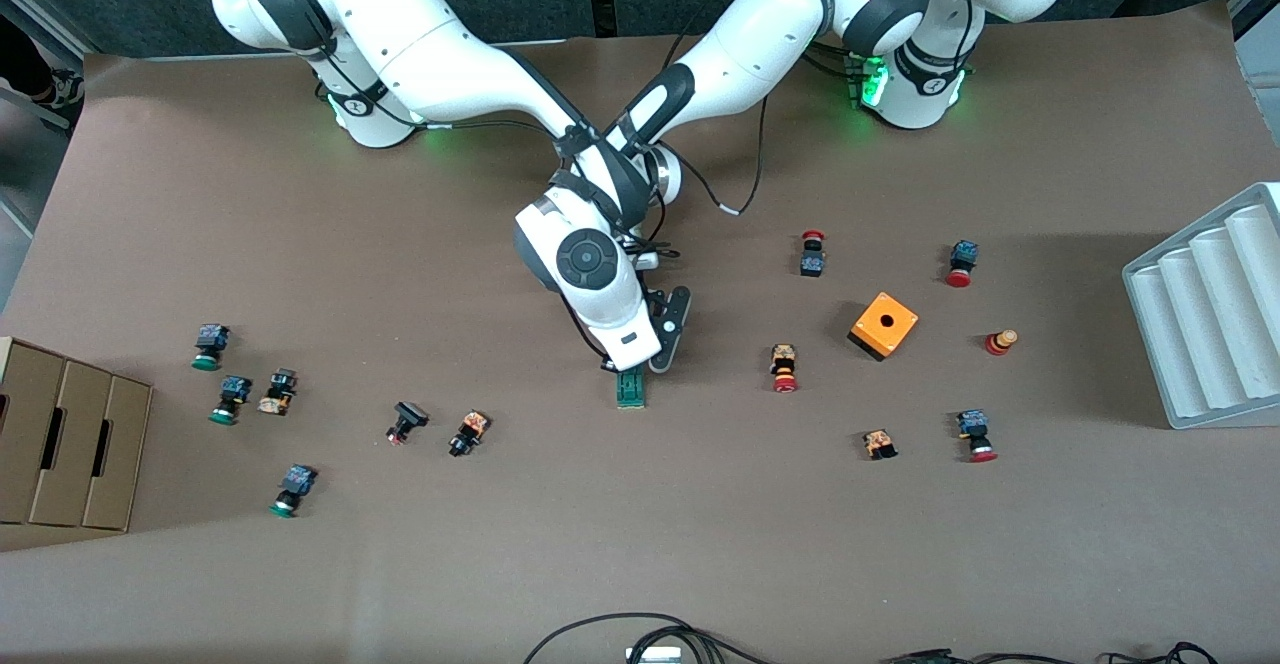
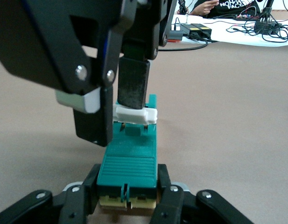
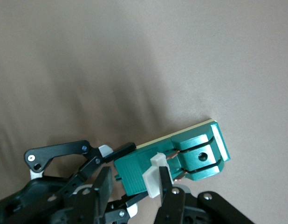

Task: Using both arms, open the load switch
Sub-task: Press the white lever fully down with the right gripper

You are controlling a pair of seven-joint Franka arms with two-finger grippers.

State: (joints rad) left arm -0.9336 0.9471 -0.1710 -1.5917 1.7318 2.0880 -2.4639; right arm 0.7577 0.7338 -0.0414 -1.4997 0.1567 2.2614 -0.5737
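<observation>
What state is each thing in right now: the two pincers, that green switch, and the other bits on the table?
Load switch: lying flat on the table, gripped at one end.
White tab: touched by one finger of the right pincer.
Left pincer: shut on the load switch's body.
Right pincer: part open, one finger against the white tab.
Orange cube: resting on the table, hole facing up, untouched.
Push buttons: scattered on the table, most lying on their sides.
</observation>
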